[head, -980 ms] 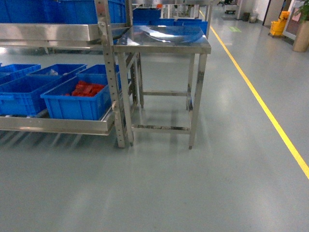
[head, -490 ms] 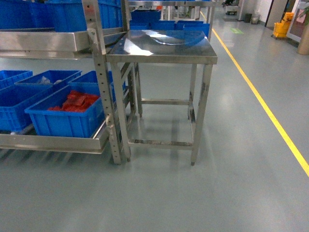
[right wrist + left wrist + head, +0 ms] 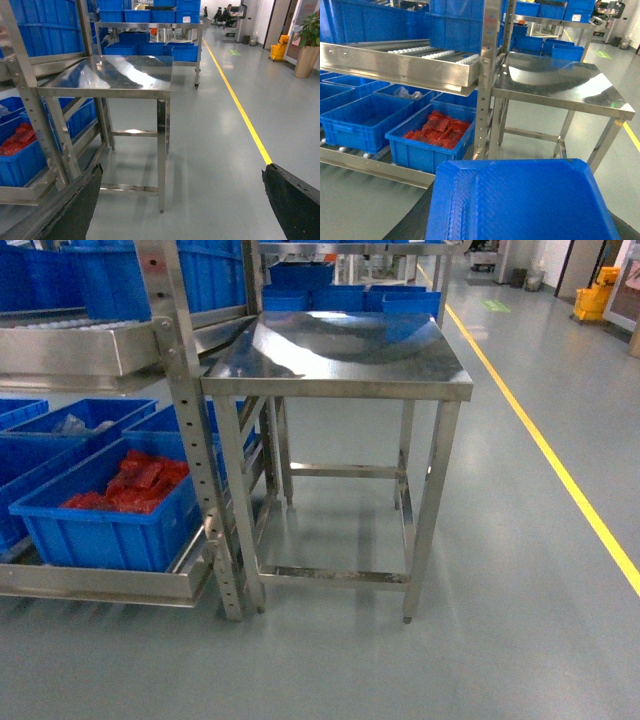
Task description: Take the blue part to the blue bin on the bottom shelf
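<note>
Nearest, the left wrist view is filled at the bottom by the blue part (image 3: 520,200); the left gripper itself is hidden, but it is clenched on the part. The right gripper (image 3: 180,200) stands released, its dark fingers (image 3: 75,205) spread wide apart. The square steel table (image 3: 340,370) stands just right of the rack's perforated upright (image 3: 190,440). Left of the table, on the bottom shelf (image 3: 100,582), sits a crate of red bags (image 3: 130,485), with the blue bin (image 3: 357,120) beside it, farther from the table. The blue part is visible in the left wrist view. Against a second ago, table and rack loom larger and nearer in the head view.
</note>
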